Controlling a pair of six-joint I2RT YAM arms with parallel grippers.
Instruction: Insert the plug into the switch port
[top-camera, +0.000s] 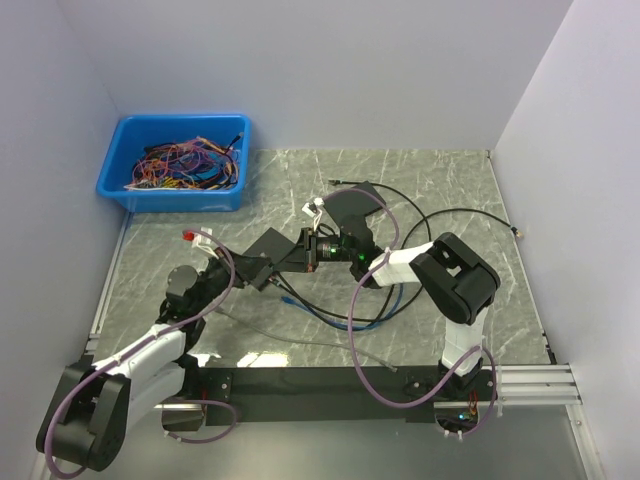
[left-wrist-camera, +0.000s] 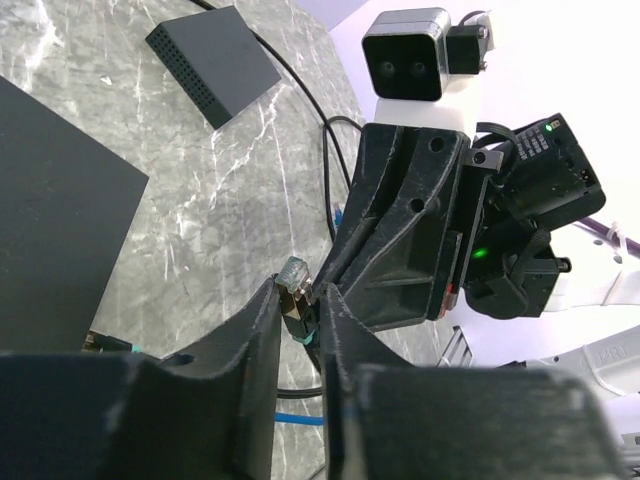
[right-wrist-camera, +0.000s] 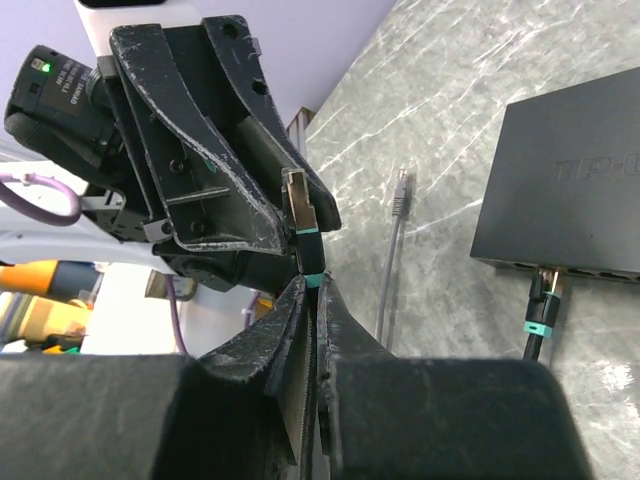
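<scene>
1. Left gripper (left-wrist-camera: 300, 312): dark two-finger claw. Its pads are closed on the clear-and-metal cable plug with a teal band (left-wrist-camera: 292, 288), pinched at the very fingertips and held above the table.
2. Right gripper (right-wrist-camera: 313, 292): fingers pressed nearly together on the same plug's cable at the teal band, just below the head. It meets the left gripper tip to tip.
3. Flat black network switch (right-wrist-camera: 570, 170): lies on the grey marble-pattern tabletop (right-wrist-camera: 450, 100), well apart from the held plug. One teal-banded cable (right-wrist-camera: 541, 300) is already seated in its port row.
4. Loose grey cable end (right-wrist-camera: 401, 190): lies on the tabletop between the grippers and the switch, untouched.
5. Step in hand, as judged: a mid-air handover or regrasp, with both claws on one plug. Insertion has not begun.
6. Next move, as judged: one claw lets go. The other turns the plug head toward the port row, lines it up with a free port beside the occupied one, then pushes straight in.
</scene>
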